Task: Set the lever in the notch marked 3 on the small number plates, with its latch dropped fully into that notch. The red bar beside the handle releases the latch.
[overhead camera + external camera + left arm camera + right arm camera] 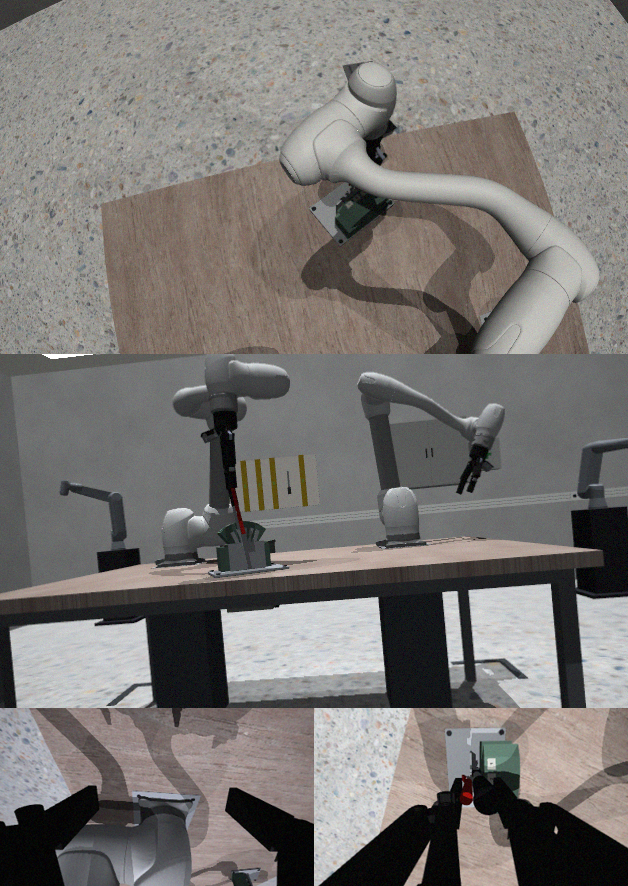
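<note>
The lever's green housing (356,217) (224,556) (512,760) stands on a grey baseplate (324,214) (457,752). My right gripper (231,488) (477,788) is above it, shut on the lever's black handle (488,802) and the red bar (237,506) (466,797) beside it. In the exterior view the lever leans left at its top, in front of the green notched arc (256,531). A small white number plate (491,763) shows, its figure unreadable. The latch and its notch cannot be made out. My left gripper (465,490) (162,798) is wide open and empty, far from the lever.
In the top view an arm (450,189) reaches over the wooden table (200,260) and partly covers the lever unit. The unit stands near a table edge. In the left wrist view a grey arm (162,847) fills the lower middle.
</note>
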You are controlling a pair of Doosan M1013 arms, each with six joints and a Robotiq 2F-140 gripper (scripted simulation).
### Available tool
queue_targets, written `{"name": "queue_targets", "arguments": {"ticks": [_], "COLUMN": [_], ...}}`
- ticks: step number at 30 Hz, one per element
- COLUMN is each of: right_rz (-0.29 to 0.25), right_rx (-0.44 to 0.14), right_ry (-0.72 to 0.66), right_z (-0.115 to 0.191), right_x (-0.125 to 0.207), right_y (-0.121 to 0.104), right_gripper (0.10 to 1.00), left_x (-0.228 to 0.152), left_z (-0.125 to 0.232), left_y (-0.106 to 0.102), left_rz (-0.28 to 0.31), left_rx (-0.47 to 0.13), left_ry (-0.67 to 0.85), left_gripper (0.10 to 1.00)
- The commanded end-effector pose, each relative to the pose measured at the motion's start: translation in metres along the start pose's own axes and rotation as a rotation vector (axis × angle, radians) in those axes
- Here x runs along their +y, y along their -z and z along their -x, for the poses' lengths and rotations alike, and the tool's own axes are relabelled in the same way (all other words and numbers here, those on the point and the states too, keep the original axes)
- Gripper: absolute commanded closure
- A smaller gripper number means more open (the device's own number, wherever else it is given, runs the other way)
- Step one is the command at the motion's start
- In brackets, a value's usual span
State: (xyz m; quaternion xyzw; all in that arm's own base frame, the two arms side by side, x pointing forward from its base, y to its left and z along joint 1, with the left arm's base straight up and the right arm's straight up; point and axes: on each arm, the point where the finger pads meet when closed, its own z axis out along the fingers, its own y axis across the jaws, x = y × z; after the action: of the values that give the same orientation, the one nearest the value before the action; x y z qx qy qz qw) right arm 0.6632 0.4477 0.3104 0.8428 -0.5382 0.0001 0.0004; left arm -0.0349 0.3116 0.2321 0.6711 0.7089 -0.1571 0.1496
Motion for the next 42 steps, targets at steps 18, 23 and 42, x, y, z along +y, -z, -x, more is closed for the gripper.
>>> {"name": "queue_targets", "arguments": {"ticks": [18, 23, 42], "right_rz": [-0.003, -0.003, -0.003], "right_rx": [-0.001, -0.001, -0.001], "right_ry": [0.000, 0.000, 0.000], "right_z": [0.0004, 0.0004, 0.0004], "right_x": [-0.0005, -0.0005, -0.0005], "right_y": [0.0013, 0.0013, 0.0013], "right_gripper": [0.487, 0.487, 0.487], "left_x": [-0.0001, -0.0001, -0.0001], "left_z": [-0.0001, -0.0001, -0.0001], "left_y": [0.0006, 0.0006, 0.0006], "left_rz": [0.000, 0.000, 0.000], "left_rx": [0.001, 0.001, 0.001], "left_ry": [0.000, 0.000, 0.000], "left_gripper": [0.098, 0.098, 0.098]}}
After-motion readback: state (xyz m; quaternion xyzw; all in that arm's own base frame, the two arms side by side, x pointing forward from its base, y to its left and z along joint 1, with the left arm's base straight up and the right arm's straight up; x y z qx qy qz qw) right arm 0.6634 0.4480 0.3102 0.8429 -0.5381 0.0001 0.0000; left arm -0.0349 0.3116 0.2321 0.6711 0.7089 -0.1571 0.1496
